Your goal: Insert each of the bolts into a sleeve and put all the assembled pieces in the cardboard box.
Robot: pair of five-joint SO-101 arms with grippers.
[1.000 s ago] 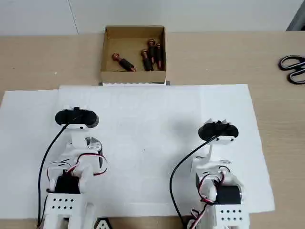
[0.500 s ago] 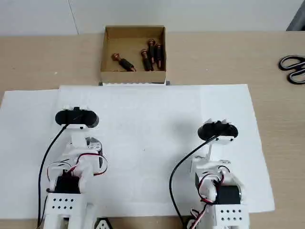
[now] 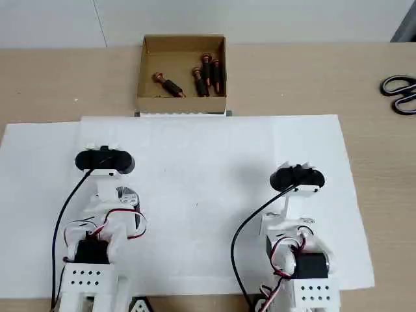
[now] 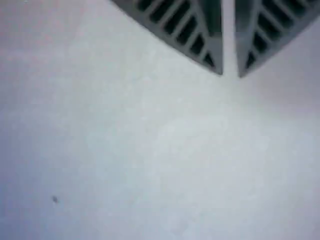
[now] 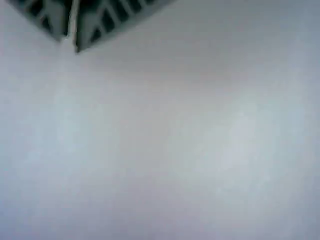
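**A:** We're looking at the cardboard box [image 3: 184, 104] on the far part of the table [image 3: 52, 84], just past the far edge of the paper sheet [image 3: 208, 195]. All the bolts [image 3: 201, 81] we can spot lie inside it, with dark sleeves [image 3: 173, 86] on the shanks.

**B:** And we've got one arm [image 3: 104, 214] and the other arm [image 3: 296, 240] folded low at the near edge of the sheet, well apart from the box. The left gripper [image 4: 230, 74] is pinched down to a sliver of a gap over the paper, with nothing in it. The right gripper [image 5: 71, 45] is the same: closed up, empty.

**A:** So by our reckoning the job looks finished, or near enough. What can spoil it from here?

**B:** We'd watch the box. It looks light and it's open on top. If an arm swings out toward it, a nudge on the front wall could shove or tip it, and those pieces lie loose.

**A:** And from up here we can't tell whether each bolt sits fully home. A jolt might let one slip out of its sleeve.

**B:** Agreed. The cluster toward one side of the box is huddled close, too, so we can't count it with confidence. Miscount, and we'd call it done with a piece missing.

**A:** The scissors [image 3: 400, 93] are far off to the side. No threat there.
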